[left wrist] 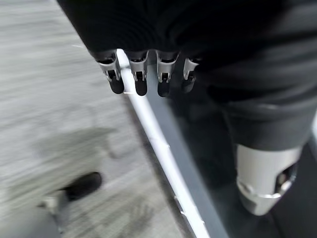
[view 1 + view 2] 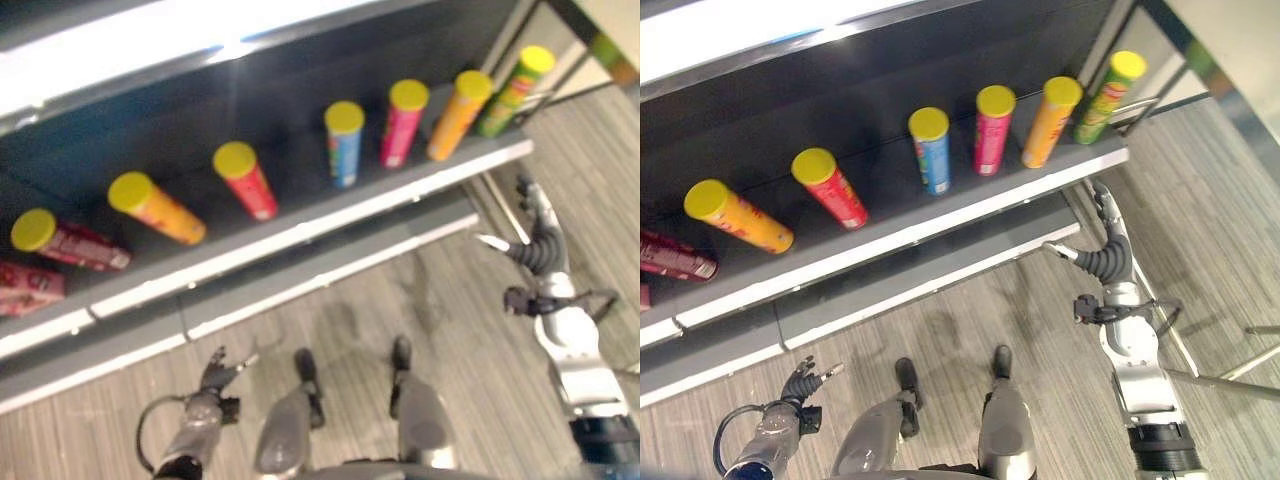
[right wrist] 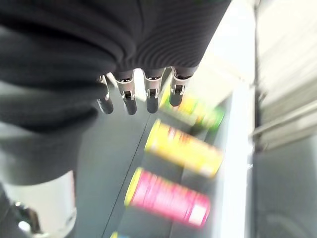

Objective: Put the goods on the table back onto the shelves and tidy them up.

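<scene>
A: Why are the cans lined up like that?

B: They stand in a row along the shelf [image 2: 940, 215], yellow lids up: an orange can [image 2: 738, 216] at the left, then a red can [image 2: 830, 187], a blue can [image 2: 931, 150], a pink can [image 2: 991, 130], another orange one [image 2: 1050, 122] and a green can [image 2: 1108, 95] at the far right end. Spaced apart, none touching, so I'd judge that row already stocked. A dark red can [image 2: 66, 240] at the far left stands upright like the others.

A: And the hands?

B: Neither holds anything. The right hand [image 2: 1107, 243] is raised just below the shelf's right end, fingers straight and apart, thumb out to the side. Its wrist view looks past the fingertips [image 3: 150, 105] at the green, orange and pink cans. The left hand [image 2: 803, 381] hangs low over the floor at the near left, fingers loosely spread.

A: What can't you make out?

B: The table named in the task, for one. A reddish packet [image 2: 28, 286] beside the dark red can is cut off by the picture's edge, so I can't say what it is. The lower shelf [image 2: 890, 280] shows just its front edge.
</scene>
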